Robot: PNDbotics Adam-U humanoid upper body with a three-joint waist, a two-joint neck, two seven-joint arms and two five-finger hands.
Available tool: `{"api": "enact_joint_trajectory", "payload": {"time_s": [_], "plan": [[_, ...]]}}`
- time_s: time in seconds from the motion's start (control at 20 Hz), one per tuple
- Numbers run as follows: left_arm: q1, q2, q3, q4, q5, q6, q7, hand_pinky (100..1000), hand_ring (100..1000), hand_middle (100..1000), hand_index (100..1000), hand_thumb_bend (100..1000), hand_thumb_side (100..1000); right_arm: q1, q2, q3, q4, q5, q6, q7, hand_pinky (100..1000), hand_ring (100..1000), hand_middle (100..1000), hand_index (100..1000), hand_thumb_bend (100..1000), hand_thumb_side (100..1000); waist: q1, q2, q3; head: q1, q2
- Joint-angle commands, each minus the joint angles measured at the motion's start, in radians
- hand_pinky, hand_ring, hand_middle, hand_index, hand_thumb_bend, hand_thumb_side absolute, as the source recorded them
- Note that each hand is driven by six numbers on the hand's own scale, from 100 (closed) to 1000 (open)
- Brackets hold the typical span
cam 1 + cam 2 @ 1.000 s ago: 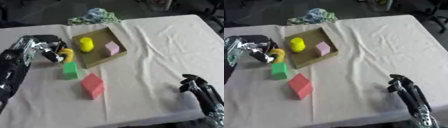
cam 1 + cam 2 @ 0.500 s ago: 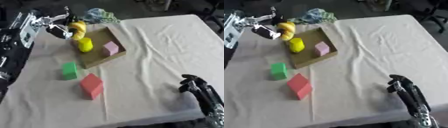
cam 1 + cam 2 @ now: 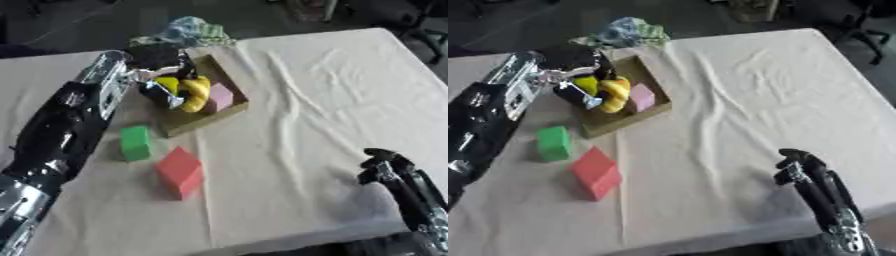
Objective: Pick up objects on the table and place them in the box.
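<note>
Your left hand [image 3: 162, 75] has its fingers curled around a round yellow squash [image 3: 196, 93], right over the box [image 3: 203, 119], beside the pink block [image 3: 220, 96].

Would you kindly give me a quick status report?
Left hand holding squash over box. Right hand idle, lower right. Green block, red block on table.

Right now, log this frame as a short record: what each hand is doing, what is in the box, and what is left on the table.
left hand: over the box, fingers curled round the squash
right hand: idle near the lower right corner, holding nothing
box: holds a yellow object and a pink block
still on table: green block, red block
beyond box: crumpled cloth
</note>
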Motion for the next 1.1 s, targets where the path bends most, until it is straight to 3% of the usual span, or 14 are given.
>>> {"api": "enact_joint_trajectory", "payload": {"time_s": [0.05, 0.1, 0.2, 0.25, 0.3, 0.4, 0.45, 0.55, 0.8, 0.95, 1.1], "plan": [[-0.015, 0.013, 0.003, 0.012, -0.04, -0.012, -0.002, 723, 627, 605, 741, 132, 292, -0.013, -0.008, -0.003, -0.009, 0.0, -0.002, 0.002, 519, 519, 538, 745, 100, 654, -0.007, -0.025, 0.0, 0.0, -0.003], [-0.015, 0.016, 0.003, 0.016, -0.049, -0.014, -0.009, 749, 683, 669, 784, 143, 296, -0.013, -0.008, -0.003, -0.01, 0.001, -0.002, 0.002, 519, 519, 539, 745, 100, 667, -0.007, -0.025, 0.0, -0.001, -0.003], [-0.016, 0.025, 0.004, 0.015, -0.065, -0.016, -0.026, 768, 716, 707, 803, 197, 313, -0.012, -0.008, -0.005, -0.009, 0.002, -0.002, 0.0, 519, 519, 538, 745, 100, 652, -0.006, -0.025, 0.002, -0.001, -0.003], [-0.016, 0.032, 0.005, 0.012, -0.069, -0.019, -0.036, 810, 772, 776, 855, 274, 342, -0.012, -0.009, -0.006, -0.009, 0.002, -0.002, 0.0, 519, 519, 538, 745, 100, 654, -0.006, -0.025, 0.003, -0.002, -0.003], [-0.017, 0.04, 0.005, 0.008, -0.072, -0.022, -0.052, 825, 789, 802, 878, 289, 348, -0.011, -0.009, -0.007, -0.009, 0.003, -0.002, -0.001, 519, 519, 538, 745, 100, 655, -0.006, -0.025, 0.004, -0.003, -0.003], [-0.021, 0.059, 0.008, -0.015, -0.068, -0.025, -0.078, 860, 830, 853, 918, 316, 477, -0.01, -0.01, -0.007, -0.009, 0.004, -0.001, -0.002, 519, 519, 538, 745, 100, 659, -0.005, -0.025, 0.007, -0.004, -0.003], [-0.023, 0.071, 0.011, -0.033, -0.057, -0.026, -0.086, 875, 846, 873, 931, 323, 602, -0.01, -0.011, -0.007, -0.008, 0.005, -0.001, -0.002, 519, 519, 538, 745, 100, 659, -0.004, -0.025, 0.009, -0.006, -0.003], [-0.027, 0.101, 0.015, -0.08, -0.02, -0.027, -0.095, 885, 857, 887, 939, 354, 703, -0.009, -0.012, -0.009, -0.008, 0.006, -0.001, -0.003, 520, 519, 538, 746, 100, 658, -0.003, -0.025, 0.012, -0.008, -0.003], [-0.011, 0.217, -0.005, -0.227, 0.175, -0.042, -0.168, 852, 814, 834, 920, 241, 708, -0.008, -0.017, -0.014, -0.007, 0.01, 0.0, -0.007, 520, 519, 538, 746, 100, 664, 0.004, -0.024, 0.021, -0.017, -0.003], [0.012, 0.31, -0.061, -0.307, 0.317, -0.045, -0.288, 846, 814, 840, 921, 335, 832, -0.008, -0.022, -0.016, -0.008, 0.012, 0.0, -0.009, 520, 519, 538, 746, 100, 660, 0.011, -0.024, 0.026, -0.022, -0.003], [0.045, 0.387, -0.121, -0.384, 0.376, -0.031, -0.377, 837, 812, 843, 921, 434, 885, -0.01, -0.027, -0.018, -0.009, 0.014, 0.0, -0.01, 520, 518, 538, 746, 100, 654, 0.017, -0.024, 0.027, -0.025, -0.003]]}}
